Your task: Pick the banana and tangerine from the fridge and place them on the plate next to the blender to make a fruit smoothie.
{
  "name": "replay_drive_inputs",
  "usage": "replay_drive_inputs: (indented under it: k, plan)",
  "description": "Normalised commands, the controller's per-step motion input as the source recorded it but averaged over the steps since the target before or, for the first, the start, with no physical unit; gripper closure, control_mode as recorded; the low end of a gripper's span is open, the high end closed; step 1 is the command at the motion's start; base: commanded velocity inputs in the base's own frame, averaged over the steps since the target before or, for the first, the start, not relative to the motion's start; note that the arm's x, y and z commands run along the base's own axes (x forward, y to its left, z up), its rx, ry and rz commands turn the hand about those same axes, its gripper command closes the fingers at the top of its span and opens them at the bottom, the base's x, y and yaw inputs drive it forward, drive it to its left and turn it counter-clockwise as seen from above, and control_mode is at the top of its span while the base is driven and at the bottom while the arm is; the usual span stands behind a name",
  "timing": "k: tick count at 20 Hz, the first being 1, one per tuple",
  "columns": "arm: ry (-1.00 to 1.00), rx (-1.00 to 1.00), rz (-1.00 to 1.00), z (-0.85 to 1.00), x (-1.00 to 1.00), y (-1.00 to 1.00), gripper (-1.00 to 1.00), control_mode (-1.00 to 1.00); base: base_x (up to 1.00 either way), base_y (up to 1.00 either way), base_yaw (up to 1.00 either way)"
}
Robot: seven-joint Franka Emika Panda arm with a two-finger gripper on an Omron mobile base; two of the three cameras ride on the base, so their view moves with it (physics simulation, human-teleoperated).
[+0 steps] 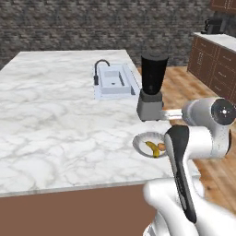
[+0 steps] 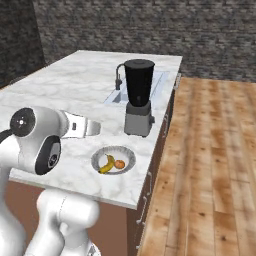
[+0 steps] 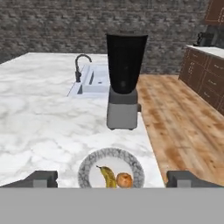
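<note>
With its two fingertips spread wide at the lower corners of the hand view, the gripper (image 3: 112, 178) stands open and holds nothing. Just beyond it on the marble counter (image 3: 39, 113) lies the plate (image 3: 133, 164), with the banana (image 3: 106, 176) and the tangerine (image 3: 124, 179) side by side on it, touching or nearly so. Behind the plate stands the blender (image 3: 124, 81), close by. Farther back is a sink (image 3: 94, 81) with a dark tap.

banana (image 3: 106, 175) left of, touching tangerine (image 3: 124, 179) | both on plate (image 3: 87, 168) | blender (image 3: 124, 83) behind plate
</note>
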Motion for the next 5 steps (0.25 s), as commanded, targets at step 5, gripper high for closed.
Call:
replay_drive_inputs:
  k: [5]
  plan:
    - [-0.22, -0.03, 0.01, 0.42, -0.67, 0.15, -1.0, -1.0, 0.0, 0.0, 0.0]
